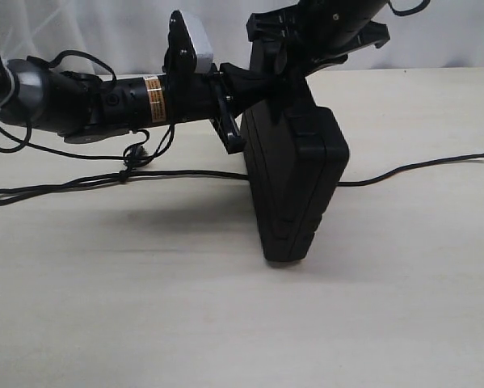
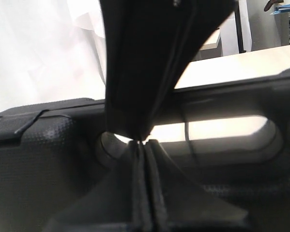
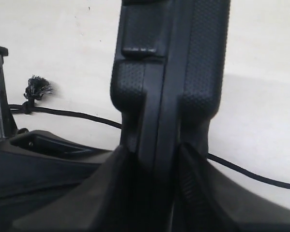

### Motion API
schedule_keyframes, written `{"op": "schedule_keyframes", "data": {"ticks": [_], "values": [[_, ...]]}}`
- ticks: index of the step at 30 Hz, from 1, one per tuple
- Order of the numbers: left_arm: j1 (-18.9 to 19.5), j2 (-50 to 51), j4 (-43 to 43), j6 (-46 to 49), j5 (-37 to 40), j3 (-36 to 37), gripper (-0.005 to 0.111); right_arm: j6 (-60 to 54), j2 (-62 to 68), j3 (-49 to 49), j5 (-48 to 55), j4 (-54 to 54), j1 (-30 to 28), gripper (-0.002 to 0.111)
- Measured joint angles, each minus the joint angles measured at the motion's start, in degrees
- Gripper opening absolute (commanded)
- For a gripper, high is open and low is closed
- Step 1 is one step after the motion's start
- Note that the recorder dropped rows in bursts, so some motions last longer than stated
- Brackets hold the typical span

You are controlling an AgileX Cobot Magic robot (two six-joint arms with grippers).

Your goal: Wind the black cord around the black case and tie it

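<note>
The black case stands on edge mid-table. It looks rigid, grippy-textured and tippy, so I judge its top edge the place to steady it. My right gripper straddles that edge from above, its fingers pressed on both faces. My left gripper, pressed together on nothing, noses the handle cut-out from the left. The black cord, limp and thin, lies left to right past the case's foot, under or behind I cannot tell, and is best pinched near its knot.

A small orange-and-white sticker is wrapping around the left arm, its print showing too small and blurred to read.
</note>
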Motion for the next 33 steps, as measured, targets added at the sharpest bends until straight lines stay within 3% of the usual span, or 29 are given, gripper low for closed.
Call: {"op": "schedule_keyframes", "data": {"ticks": [4, 14, 22, 33], "values": [[0.0, 0.0, 0.38, 0.0, -0.12, 0.0, 0.0, 0.11, 0.0, 0.0, 0.21, 0.0, 0.0, 0.004], [0.0, 0.0, 1.09, -0.1, -0.35, 0.0, 0.0, 3.49, -0.46, 0.0, 0.33, -1.3, 0.0, 0.004], [0.0, 0.35, 3.78, -1.14, 2.67, 0.1, 0.0, 14.45, -1.67, 0.24, 1.77, -10.67, 0.1, 0.004], [0.0, 0.43, 6.53, -1.48, 2.81, 0.23, 0.0, 15.62, -1.7, 0.24, 1.77, -12.77, 0.1, 0.004]]}}
